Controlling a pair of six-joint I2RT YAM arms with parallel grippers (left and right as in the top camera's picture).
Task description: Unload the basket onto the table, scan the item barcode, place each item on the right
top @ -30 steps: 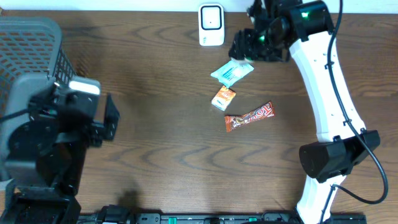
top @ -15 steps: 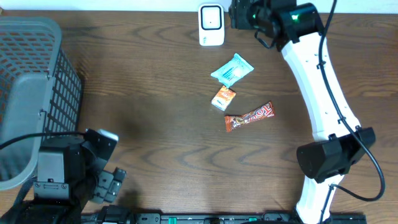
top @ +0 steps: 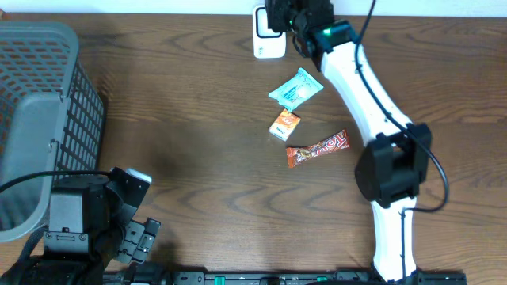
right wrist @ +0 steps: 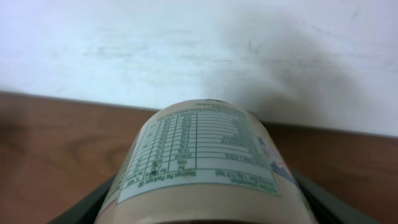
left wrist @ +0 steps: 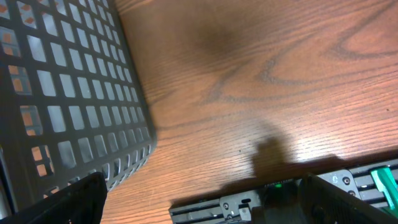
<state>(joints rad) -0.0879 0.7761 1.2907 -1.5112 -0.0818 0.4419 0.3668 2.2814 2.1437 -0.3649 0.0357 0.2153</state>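
The item is a cream-coloured round container with a green-printed nutrition label. It fills the lower middle of the right wrist view, in front of a white wall. My right gripper is shut on it, with a dark finger on either side. Overhead, the right gripper hangs at the table's back edge, just right of the white scanner and partly covering it. The item cannot be made out overhead. My left gripper is open with nothing in it, held well up at the front left; its left wrist view looks over bare wood.
A teal packet, a small orange packet and a brown-orange candy bar lie on the wood in front of the scanner. A grey mesh basket stands at the left, close beside the left arm.
The right arm has swung left along the back edge, carrying the item up to the scanner. The left arm has drawn back from beside the basket to the front left corner.
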